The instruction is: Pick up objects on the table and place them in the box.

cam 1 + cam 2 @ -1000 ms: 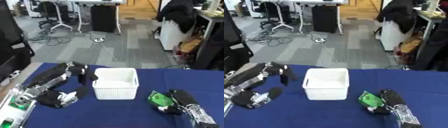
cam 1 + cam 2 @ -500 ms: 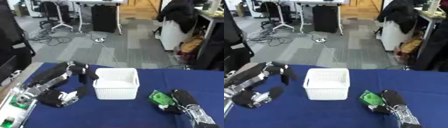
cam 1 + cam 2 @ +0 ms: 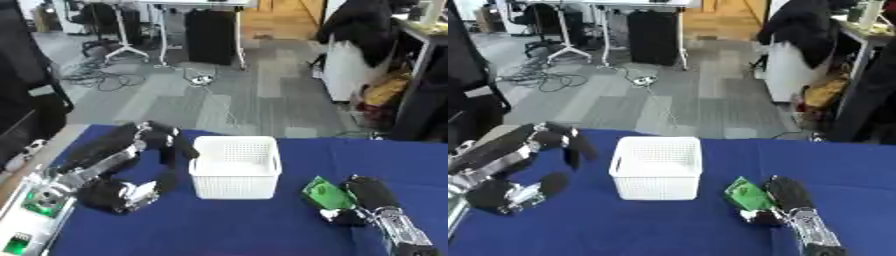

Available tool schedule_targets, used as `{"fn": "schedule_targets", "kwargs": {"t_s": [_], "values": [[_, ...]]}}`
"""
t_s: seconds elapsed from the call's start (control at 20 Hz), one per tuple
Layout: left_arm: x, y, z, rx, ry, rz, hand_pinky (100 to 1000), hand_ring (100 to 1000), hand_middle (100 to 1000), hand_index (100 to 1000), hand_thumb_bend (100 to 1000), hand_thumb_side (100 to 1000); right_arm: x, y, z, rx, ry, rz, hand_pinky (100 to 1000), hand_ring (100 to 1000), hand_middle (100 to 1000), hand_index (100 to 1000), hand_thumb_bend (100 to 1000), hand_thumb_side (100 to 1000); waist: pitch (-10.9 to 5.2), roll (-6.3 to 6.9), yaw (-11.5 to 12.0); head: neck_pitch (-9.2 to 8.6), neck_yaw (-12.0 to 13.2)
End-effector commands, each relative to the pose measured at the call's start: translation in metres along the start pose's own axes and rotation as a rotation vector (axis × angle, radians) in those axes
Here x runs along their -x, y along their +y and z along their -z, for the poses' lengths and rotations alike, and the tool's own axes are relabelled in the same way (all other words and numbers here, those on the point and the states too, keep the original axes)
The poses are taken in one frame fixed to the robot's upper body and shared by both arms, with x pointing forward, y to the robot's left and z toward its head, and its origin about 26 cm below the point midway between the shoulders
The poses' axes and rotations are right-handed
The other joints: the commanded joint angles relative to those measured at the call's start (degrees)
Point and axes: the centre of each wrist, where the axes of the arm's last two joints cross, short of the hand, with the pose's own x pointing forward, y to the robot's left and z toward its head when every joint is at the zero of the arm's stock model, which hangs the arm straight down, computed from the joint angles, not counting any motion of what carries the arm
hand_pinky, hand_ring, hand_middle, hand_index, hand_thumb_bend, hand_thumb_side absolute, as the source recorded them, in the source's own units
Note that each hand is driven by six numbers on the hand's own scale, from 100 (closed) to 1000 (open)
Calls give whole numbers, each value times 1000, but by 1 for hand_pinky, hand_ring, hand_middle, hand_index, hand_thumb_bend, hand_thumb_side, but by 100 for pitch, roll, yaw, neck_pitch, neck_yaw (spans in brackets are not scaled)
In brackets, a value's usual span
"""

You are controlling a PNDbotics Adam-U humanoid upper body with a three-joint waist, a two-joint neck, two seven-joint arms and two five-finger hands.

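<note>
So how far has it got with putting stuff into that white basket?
Nothing looks done yet: what shows of the inside of the white basket is empty. In hand: the right hand is on a green packet on the blue table, to the basket's right. Left to do: lift the packet and drop it in. The left hand sits beside the basket's left wall, holding nothing.

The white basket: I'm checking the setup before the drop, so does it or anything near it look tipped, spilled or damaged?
Nothing stands out. The white basket stands upright on the blue table, looking empty. The right hand touches a green packet beside it; the left hand hangs by its left wall.
</note>
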Motion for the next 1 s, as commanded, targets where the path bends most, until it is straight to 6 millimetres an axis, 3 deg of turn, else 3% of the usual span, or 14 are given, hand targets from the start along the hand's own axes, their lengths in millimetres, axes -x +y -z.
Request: {"fn": "schedule_targets", "kwargs": {"t_s": [0.05, 0.3, 0.65, 1.0], "values": [[-2, 9, 2, 3, -14, 29, 414, 476, 583, 760, 125, 1000, 11, -6, 2, 105, 7, 15, 100, 106, 100, 281, 413, 836, -45, 7, 7, -30, 43], [-2, 9, 2, 5, -14, 28, 414, 476, 583, 760, 125, 1000, 16, -13, 3, 235, -20, 45, 100, 100, 100, 266, 425, 796, -47, 5, 10, -36, 57], [-2, 9, 2, 6, -14, 29, 414, 476, 584, 760, 125, 1000, 25, -55, 10, 363, -82, 100, 100, 100, 100, 283, 426, 764, -65, -3, 4, -49, 88], [-2, 9, 2, 7, -13, 29, 414, 476, 584, 760, 125, 1000, 26, -84, 11, 428, -140, 162, 100, 100, 100, 295, 424, 755, -65, -4, 4, -52, 102]]}}
